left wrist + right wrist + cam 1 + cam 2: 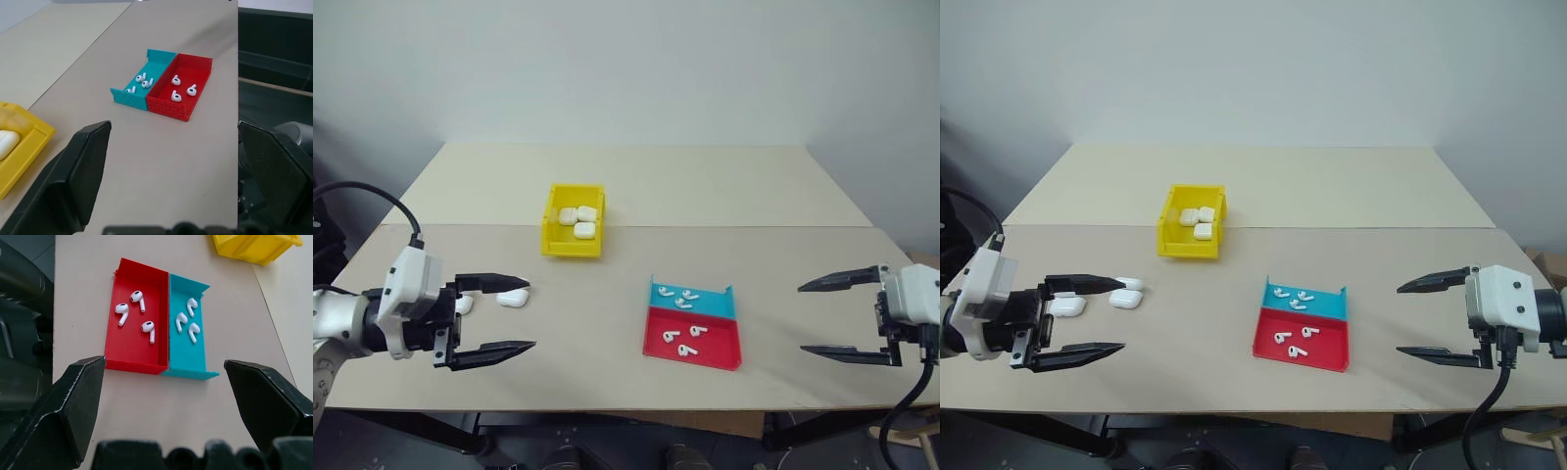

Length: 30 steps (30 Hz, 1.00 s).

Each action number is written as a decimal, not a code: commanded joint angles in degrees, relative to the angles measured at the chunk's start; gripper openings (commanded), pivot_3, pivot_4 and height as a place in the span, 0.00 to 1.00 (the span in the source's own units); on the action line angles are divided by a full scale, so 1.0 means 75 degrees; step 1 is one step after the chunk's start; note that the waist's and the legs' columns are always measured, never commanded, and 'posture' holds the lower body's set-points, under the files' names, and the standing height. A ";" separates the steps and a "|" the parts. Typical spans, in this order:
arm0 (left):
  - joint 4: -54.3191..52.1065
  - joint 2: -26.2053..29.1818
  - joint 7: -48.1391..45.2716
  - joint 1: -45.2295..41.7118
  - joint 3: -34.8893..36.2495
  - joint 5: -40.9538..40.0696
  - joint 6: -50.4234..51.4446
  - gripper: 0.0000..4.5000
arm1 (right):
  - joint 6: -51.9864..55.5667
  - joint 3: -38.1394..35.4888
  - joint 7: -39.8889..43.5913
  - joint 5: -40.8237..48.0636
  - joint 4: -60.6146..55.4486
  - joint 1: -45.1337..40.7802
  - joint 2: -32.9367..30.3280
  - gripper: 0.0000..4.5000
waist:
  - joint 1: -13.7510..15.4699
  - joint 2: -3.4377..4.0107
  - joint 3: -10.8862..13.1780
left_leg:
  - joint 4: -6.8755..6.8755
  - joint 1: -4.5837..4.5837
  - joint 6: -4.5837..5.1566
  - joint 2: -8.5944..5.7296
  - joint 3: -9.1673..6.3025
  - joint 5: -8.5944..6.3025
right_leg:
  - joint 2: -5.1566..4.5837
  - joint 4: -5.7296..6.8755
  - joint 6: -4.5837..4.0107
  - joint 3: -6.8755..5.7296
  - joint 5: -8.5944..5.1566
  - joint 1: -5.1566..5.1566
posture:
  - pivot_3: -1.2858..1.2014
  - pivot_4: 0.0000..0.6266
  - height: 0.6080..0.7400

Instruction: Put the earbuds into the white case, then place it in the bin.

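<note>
White earbuds (131,308) are laid out loose in a flat tray (715,354), three in its red half and three in its blue half, presumably sorted so that a pair can be picked up easily. Near the middle of the worktop (607,323), the tray is set between the two arms. Beside the left claw (494,315), white cases (1125,299) are left on the bare worktop, apparently waiting to be filled; one is partly covered by the upper finger, so their exact number cannot be settled. Farther back, the yellow bin (570,245) already holds three cases, which suggests finished ones are collected there. Both claws are held above the worktop with fingers spread wide and nothing between them, the right claw (840,318) well apart from the tray, as if readied for a first reach. Whether any case lid is open cannot be made out. In the left wrist view the bin is cut off at the edge.
</note>
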 commanded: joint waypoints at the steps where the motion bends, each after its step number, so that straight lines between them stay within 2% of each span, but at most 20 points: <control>1: -0.0167 0.0065 0.0189 -0.0044 0.0267 -0.0188 0.0164 1.00 | -0.0169 -0.0288 0.0019 0.0087 -0.0097 -0.0066 -0.0051 1.00 | -0.0001 0.0000 0.0000 | 0.0001 0.0002 0.0000 0.0000 0.0000 0.0000 | 0.0000 0.0003 0.0000 0.0000 0.0000 0.0000 | 0.52 0.24 1.00; 13: -0.0508 0.0028 0.0582 0.0118 0.0441 0.0067 0.0079 1.00 | -0.0254 -0.0169 -0.0018 0.0015 -0.0029 -0.0082 -0.0037 1.00 | -0.0004 0.0000 0.0000 | 0.0011 0.0020 -0.0002 0.0001 0.0001 0.0000 | 0.0000 0.0014 -0.0003 0.0005 -0.0003 0.0010 | 0.52 0.24 1.00; 21: -0.1481 -0.0146 0.2837 0.0484 0.0221 0.1595 0.0600 1.00 | -0.0234 0.0211 0.0044 -0.0055 0.0304 -0.0588 -0.0206 1.00 | -0.0003 -0.0001 0.0001 | 0.0011 0.0025 -0.0001 0.0000 0.0003 0.0000 | 0.0000 0.0016 -0.0004 0.0011 -0.0003 0.0012 | 0.52 0.24 1.00; 24: -0.1676 0.0306 0.3192 0.0508 0.0095 0.1645 0.1597 1.00 | -0.0179 0.0221 0.0072 -0.0027 0.0294 -0.0631 -0.0251 1.00 | -0.0004 -0.0003 0.0002 | 0.0011 0.0025 -0.0001 0.0000 0.0002 0.0000 | 0.0002 0.0020 -0.0005 0.0011 -0.0004 0.0010 | 0.52 0.24 1.00; 25: -0.1720 0.0655 0.3452 0.0299 -0.0136 0.1605 0.2339 1.00 | -0.0174 0.0235 0.0053 -0.0059 0.0307 -0.0621 -0.0257 1.00 | -0.0005 -0.0003 0.0001 | 0.0011 0.0025 -0.0002 0.0000 0.0002 0.0000 | 0.0002 0.0018 -0.0005 0.0012 -0.0004 0.0010 | 0.52 0.24 1.00; 28: -0.1716 0.1113 0.4380 -0.0635 -0.0727 0.1231 0.4471 1.00 | -0.0144 0.0284 -0.0021 -0.0156 0.0276 -0.0556 -0.0256 1.00 | 0.0030 -0.0004 0.0002 | 0.0011 0.0027 -0.0002 -0.0004 0.0002 0.0000 | -0.0002 0.0020 -0.0003 0.0012 -0.0005 0.0013 | 0.52 0.24 1.00; 30: -0.1292 0.0936 0.5083 -0.2026 -0.1276 0.1067 0.6405 1.00 | -0.0067 0.0310 -0.0101 -0.0211 0.0149 -0.0436 -0.0229 1.00 | 0.0047 -0.0005 0.0003 | 0.0011 0.0027 -0.0002 -0.0004 0.0002 0.0000 | -0.0002 0.0019 -0.0001 0.0012 -0.0004 0.0012 | 0.52 0.24 1.00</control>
